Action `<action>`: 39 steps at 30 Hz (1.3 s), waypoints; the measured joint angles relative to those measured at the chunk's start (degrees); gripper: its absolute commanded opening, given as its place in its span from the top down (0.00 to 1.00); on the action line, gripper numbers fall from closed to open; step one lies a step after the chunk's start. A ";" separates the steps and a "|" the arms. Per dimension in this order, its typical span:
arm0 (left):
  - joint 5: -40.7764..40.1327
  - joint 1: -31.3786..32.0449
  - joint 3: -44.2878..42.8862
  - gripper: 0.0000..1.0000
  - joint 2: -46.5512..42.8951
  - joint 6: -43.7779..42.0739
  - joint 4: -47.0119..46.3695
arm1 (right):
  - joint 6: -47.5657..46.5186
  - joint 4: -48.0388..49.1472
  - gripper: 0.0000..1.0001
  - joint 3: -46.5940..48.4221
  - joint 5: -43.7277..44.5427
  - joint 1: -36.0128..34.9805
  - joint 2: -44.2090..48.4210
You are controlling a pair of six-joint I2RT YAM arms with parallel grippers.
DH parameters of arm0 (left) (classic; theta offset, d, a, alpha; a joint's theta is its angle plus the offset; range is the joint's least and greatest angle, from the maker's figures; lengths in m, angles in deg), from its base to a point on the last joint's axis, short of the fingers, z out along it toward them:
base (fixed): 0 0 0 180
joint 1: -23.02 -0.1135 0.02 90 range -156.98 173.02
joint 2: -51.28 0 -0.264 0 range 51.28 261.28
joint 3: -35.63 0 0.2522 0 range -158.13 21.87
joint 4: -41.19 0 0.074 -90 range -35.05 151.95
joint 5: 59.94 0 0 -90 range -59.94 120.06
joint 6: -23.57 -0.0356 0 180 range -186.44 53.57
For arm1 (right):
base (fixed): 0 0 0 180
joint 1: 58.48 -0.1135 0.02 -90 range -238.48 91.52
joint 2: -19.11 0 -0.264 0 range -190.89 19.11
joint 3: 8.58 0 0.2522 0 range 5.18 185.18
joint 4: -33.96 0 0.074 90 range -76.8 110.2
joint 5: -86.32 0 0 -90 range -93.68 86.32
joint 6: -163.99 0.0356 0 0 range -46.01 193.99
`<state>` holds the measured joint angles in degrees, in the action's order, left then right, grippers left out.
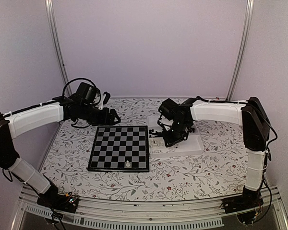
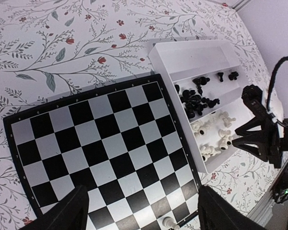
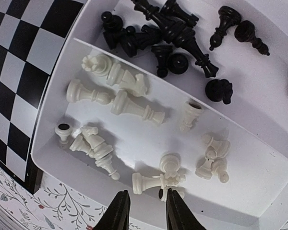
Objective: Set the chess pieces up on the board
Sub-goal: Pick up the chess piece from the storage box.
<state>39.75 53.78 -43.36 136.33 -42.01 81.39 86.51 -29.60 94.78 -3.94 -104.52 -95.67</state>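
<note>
The board (image 1: 119,147) lies flat with one white chess piece (image 1: 128,164) standing on its near edge row; the left wrist view shows that piece (image 2: 169,223) too. My left gripper (image 2: 144,215) hovers open above the board (image 2: 101,139), nothing between its fingers. It hangs over the board's far edge (image 1: 113,117). The white tray (image 3: 240,163) holds several black pieces (image 3: 177,33) in one compartment and several white pieces (image 3: 129,103) lying in the other. My right gripper (image 3: 146,213) hangs over the white compartment, jaws a narrow gap apart. A fallen white piece (image 3: 149,182) lies just beyond its tips.
The tray (image 1: 194,146) sits against the board's right side on a floral tablecloth (image 1: 192,175). The left wrist view shows the tray (image 2: 182,50) and my right gripper (image 2: 259,139) above it. White walls enclose the table, with metal posts at the back corners.
</note>
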 measured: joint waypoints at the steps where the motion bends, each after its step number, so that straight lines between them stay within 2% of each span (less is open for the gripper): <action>1: 0.02 0.07 -0.11 0.20 0.07 0.00 0.00 | -0.20 0.02 0.71 0.00 0.20 0.35 -0.31; 8: 0.22 0.11 -0.11 0.20 0.11 -0.02 0.07 | -1.27 0.59 0.71 0.00 0.46 3.04 -0.90; 22: 0.39 0.11 -0.11 0.20 0.24 -0.31 0.04 | -2.69 1.22 0.72 0.90 -3.10 3.48 -5.68; 24: 0.37 0.11 -0.11 0.20 0.24 -0.39 0.04 | -2.93 1.14 0.76 1.14 -3.10 3.48 -5.68; 28: 0.35 0.13 -0.11 0.20 0.26 -0.39 0.04 | -3.32 0.90 0.92 1.68 -3.13 3.48 -5.70; 33: 0.26 0.11 -0.11 0.20 0.35 -0.42 0.02 | -3.58 -0.15 0.96 2.86 -3.08 3.48 -5.70; 39: 0.09 0.13 -0.11 0.20 0.50 -0.63 0.00 | -3.85 -1.86 0.97 5.97 -3.02 3.48 -5.70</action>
<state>39.84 53.91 -43.47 136.84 -42.64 81.39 82.66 -31.46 100.75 -6.95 -101.04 -101.38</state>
